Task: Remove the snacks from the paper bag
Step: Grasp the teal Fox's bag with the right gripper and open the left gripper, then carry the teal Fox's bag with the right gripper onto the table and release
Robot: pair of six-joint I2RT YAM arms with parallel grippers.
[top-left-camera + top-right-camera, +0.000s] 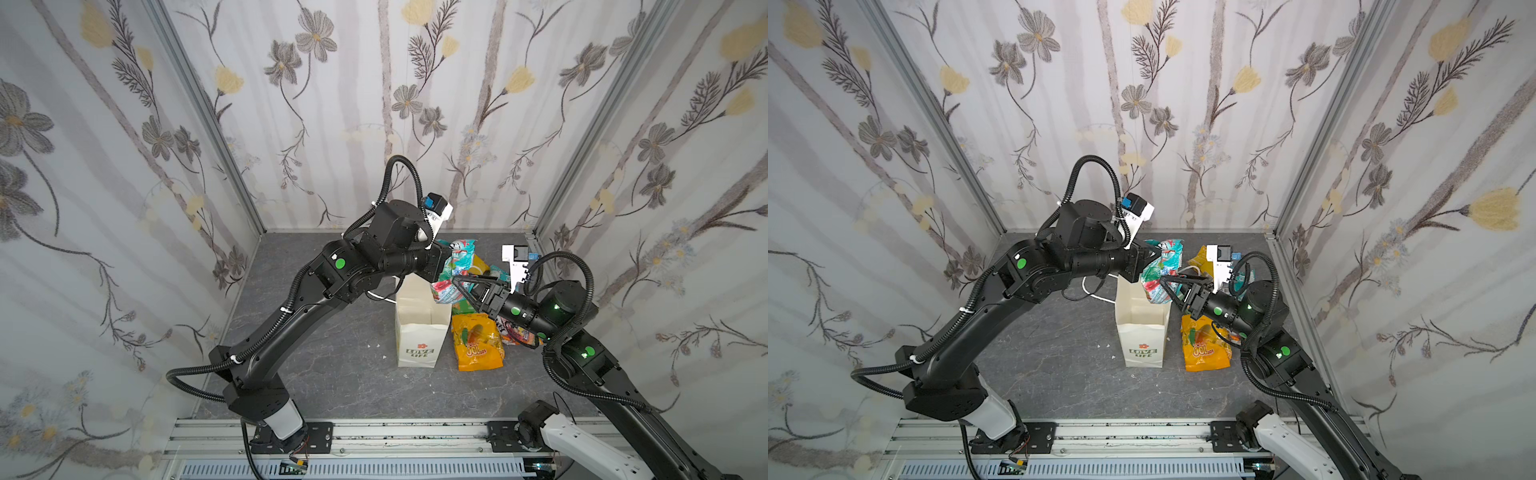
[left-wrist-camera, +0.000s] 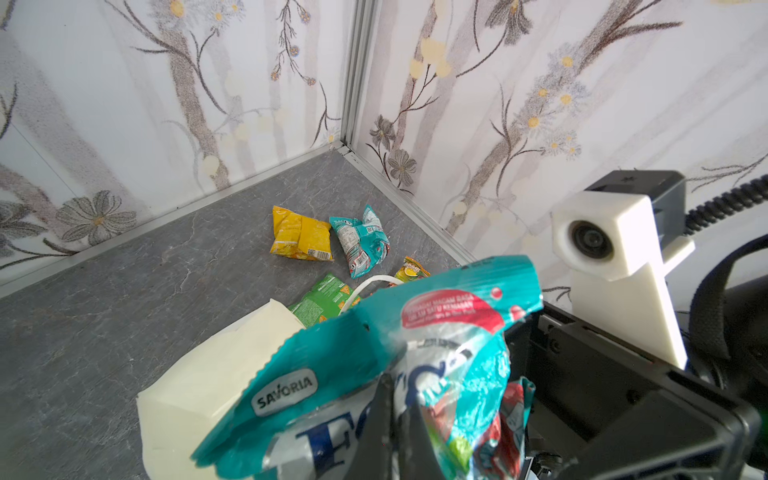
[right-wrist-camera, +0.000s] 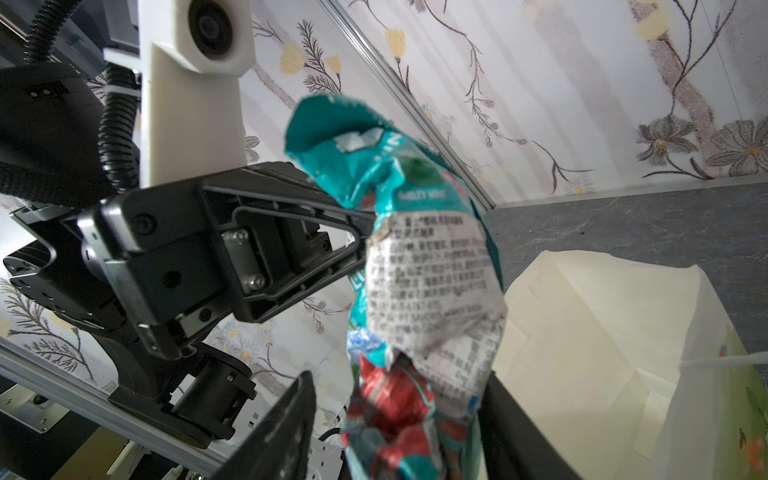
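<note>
Floor [image 1: 332,374] grey marble-look; walls [image 1: 332,124] floral-papered. My left gripper [image 2: 399,415] pinches teal packet [image 1: 455,266] above paper bag [image 1: 419,332]; my right gripper [image 1: 460,286] straddles it, jaws apart.

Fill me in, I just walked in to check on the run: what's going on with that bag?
The left gripper is shut on a large teal packet, holding it above the open white paper bag, which stands upright on the table. The right gripper has its jaws on either side of the packet's lower end, not yet clamped. Beside the bag lie an orange-yellow pouch, a yellow packet, a small teal packet and a green packet.
</note>
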